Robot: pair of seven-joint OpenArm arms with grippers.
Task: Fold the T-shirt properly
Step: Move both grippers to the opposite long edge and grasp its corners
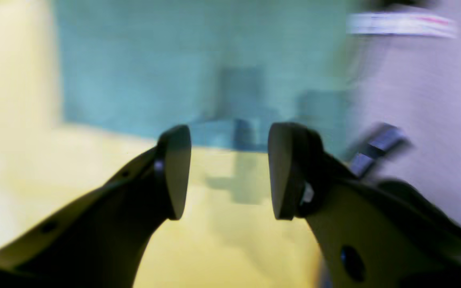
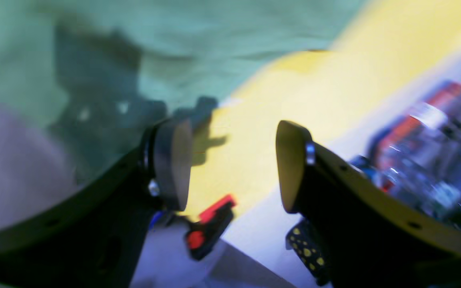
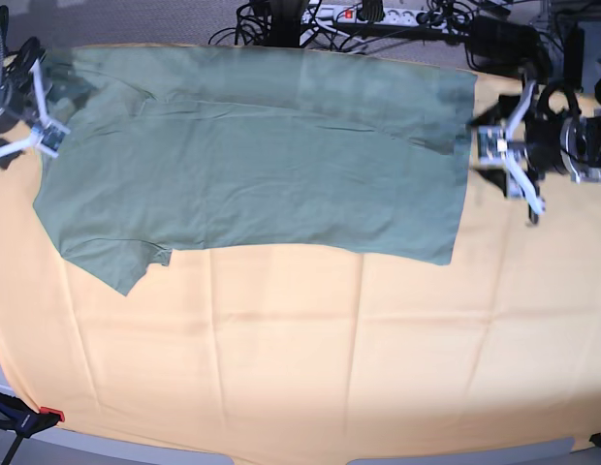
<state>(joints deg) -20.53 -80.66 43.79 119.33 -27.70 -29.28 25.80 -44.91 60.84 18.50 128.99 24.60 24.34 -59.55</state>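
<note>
The sage-green T-shirt lies spread across the far half of the yellow-orange cloth, with a sleeve at its front left. My left gripper is open and empty, just off the shirt's right edge. In the left wrist view the open gripper is above the cloth, with the blurred shirt ahead. My right gripper is open and empty over the shirt's far left edge. In the right wrist view the gripper is over the cloth, with the shirt beyond.
A power strip and cables lie behind the table's far edge. A red clamp grips the cloth at the front left corner, and another shows in the right wrist view. Blurred clutter lies beyond the table edge.
</note>
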